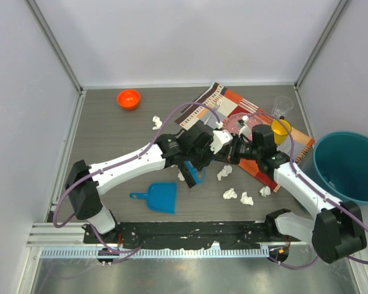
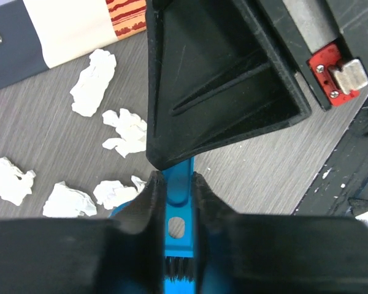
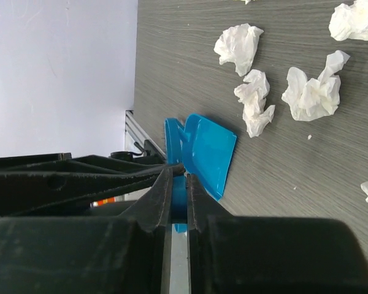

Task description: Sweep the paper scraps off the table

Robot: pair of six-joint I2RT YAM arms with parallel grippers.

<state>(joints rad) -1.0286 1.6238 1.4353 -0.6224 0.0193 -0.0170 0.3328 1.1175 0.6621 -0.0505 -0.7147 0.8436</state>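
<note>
Both arms meet over the middle of the worktop [image 1: 122, 141] on one brush [image 1: 192, 171]. The left pincer [image 2: 175, 180] has its jaws around the blue handle just above the bristles. The right pincer [image 3: 179, 180] looks clenched on the same handle further up, its jaws pressed to either side. I judge this to be a hand-over of the brush, though I cannot tell which way it goes.

The paper scraps [image 1: 230, 194] lie mostly right of the middle, toward the near edge and beside the placemat [image 1: 233, 110]. One lies alone toward the far edge. The dustpan [image 1: 164, 197] rests near the near edge, left of the middle, well apart from most of the scraps.

To do this step well, the receiving pincer should have a square, firm hold before the other lets go. The giving pincer should then open fully and draw straight back along the handle, so that it does not twist the brush. The bristles should stay lifted off the worktop meanwhile, or the nearest wads may scatter away from the dustpan.
</note>
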